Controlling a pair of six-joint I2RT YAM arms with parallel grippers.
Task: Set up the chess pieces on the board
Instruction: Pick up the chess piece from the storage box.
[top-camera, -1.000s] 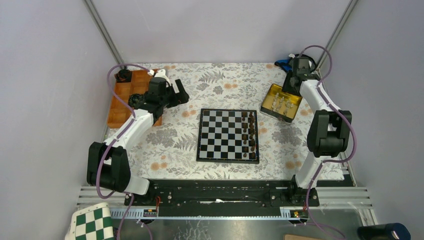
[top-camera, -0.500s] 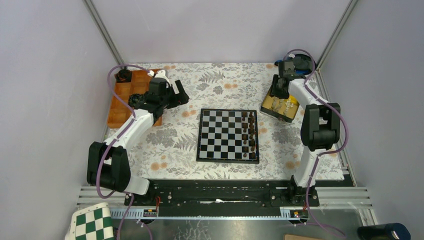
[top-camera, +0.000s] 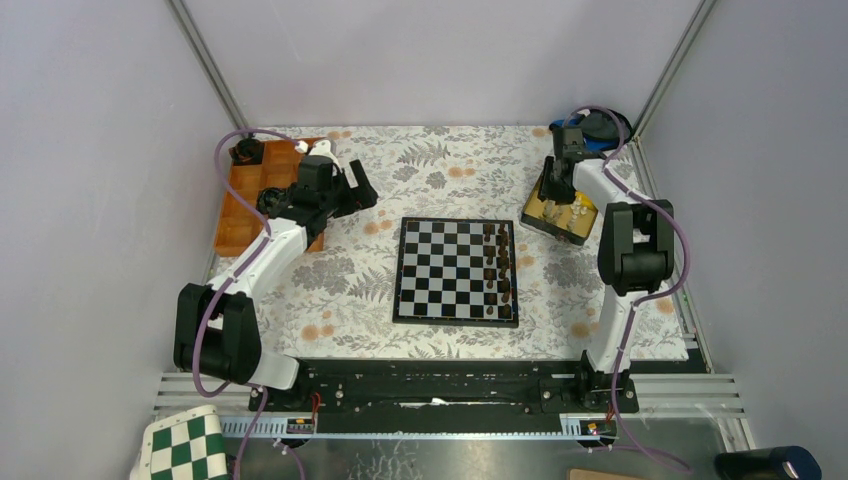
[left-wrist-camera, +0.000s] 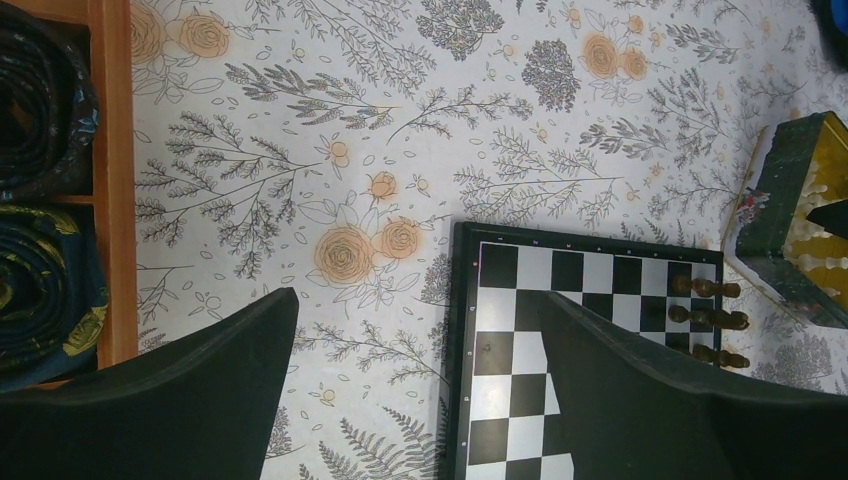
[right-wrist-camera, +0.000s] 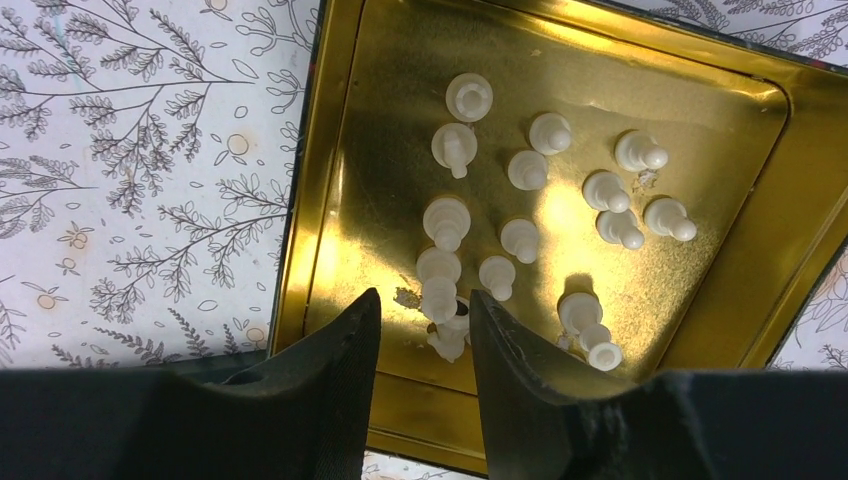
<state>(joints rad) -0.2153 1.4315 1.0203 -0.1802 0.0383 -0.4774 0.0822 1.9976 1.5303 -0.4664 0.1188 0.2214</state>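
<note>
Right tool (right-wrist-camera: 422, 300) is hanging inside the gold tin (right-wrist-camera: 330, 150) near its wall, jaws part-open astride one of the chess pieces (right-wrist-camera: 527, 168), not visibly clamping. Left tool (left-wrist-camera: 417, 330) is hovering wide open, empty, over the table (top-camera: 440, 170) left of the board (top-camera: 440, 270), mid-table and apart from the tin.

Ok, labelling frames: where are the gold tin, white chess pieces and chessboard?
gold tin (right-wrist-camera: 385, 130), right wrist view, bare floor
white chess pieces (right-wrist-camera: 447, 218), right wrist view, one piece's head
chessboard (top-camera: 445, 270), top view, middle square
</note>
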